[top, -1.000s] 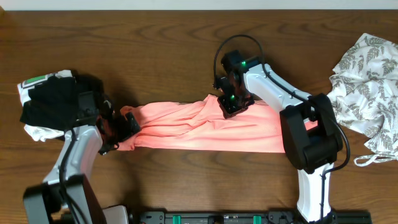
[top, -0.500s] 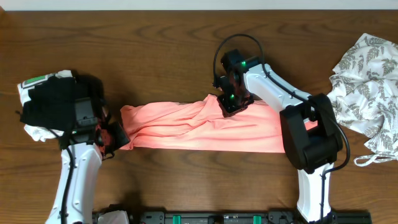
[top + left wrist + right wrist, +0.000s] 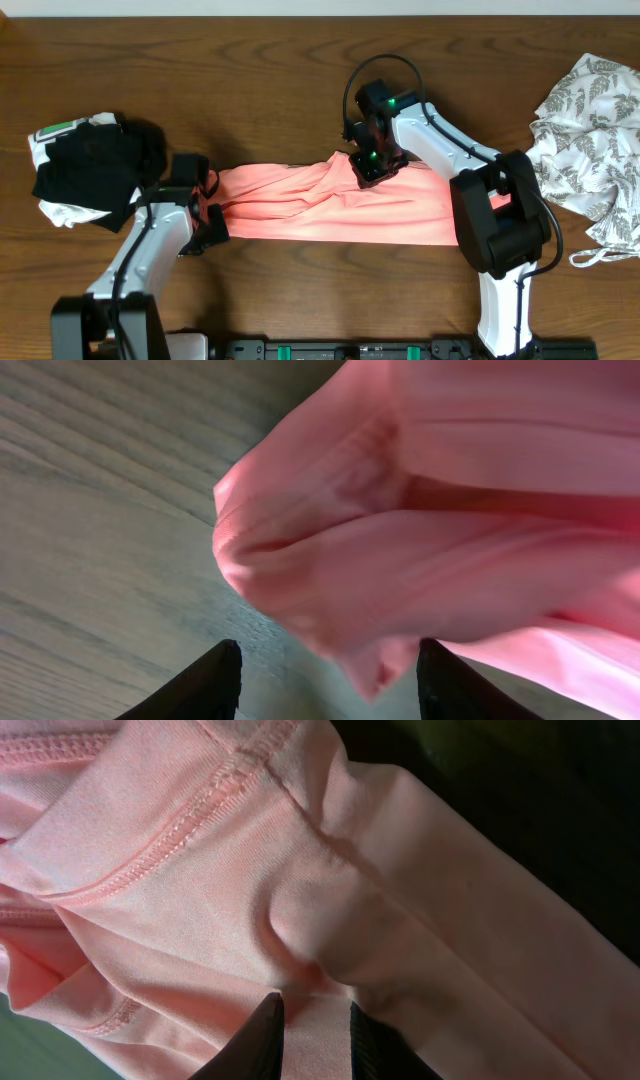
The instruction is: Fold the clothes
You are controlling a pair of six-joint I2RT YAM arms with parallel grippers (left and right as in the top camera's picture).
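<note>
The pink T-shirt [image 3: 320, 205] lies in the middle of the desk [image 3: 280, 70]. It is pulled into a long, bunched strip from left to right and is not folded yet.

The right claw [image 3: 368, 172] is closed narrow. It pinches a fold on the far edge of the shirt, about halfway along the strip. In the right wrist view a little ridge of pink cloth is squeezed between its two fingers [image 3: 265, 1040]. I think it holds there so the shirt cannot slide while the other end is worked.

The left claw [image 3: 216, 205] is at the left end of the shirt, with its jaws about half wide. In the left wrist view the rounded end of the shirt sits between the two dark fingers [image 3: 222, 678]. There is a gap beside the cloth, so it has no grip yet. It looks ready to close on that end, maybe to pull the shirt flat.

Two other clothes lie apart from the shirt, so nothing gets mixed up. A white leaf-print one [image 3: 590, 130] is at the right side, and a black-and-white bundle [image 3: 85, 175] is at the left.
</note>
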